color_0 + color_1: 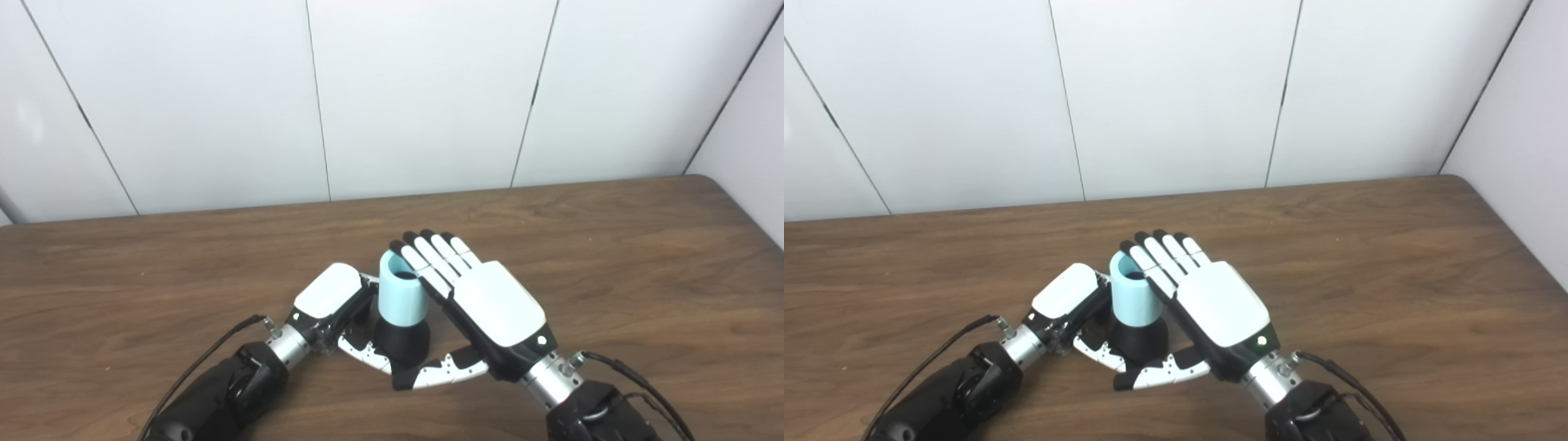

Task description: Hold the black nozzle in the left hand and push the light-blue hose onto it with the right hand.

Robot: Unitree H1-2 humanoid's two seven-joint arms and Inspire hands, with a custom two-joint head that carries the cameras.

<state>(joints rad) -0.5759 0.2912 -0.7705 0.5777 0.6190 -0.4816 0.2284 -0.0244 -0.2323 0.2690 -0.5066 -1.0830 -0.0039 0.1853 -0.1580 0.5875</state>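
Seating step: light-blue hose point(402, 298) sits upright on black nozzle point(402, 342) (left robot hand point(334, 306) curled around it), right robot hand point(484, 300) spread flat alongside; next needs downward push.

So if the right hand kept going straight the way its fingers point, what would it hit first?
The right hand points up and left, away from the robot, its fingers alongside the light-blue hose. Past the fingertips there looks to be only bare table, then the wall, though depth is unclear.
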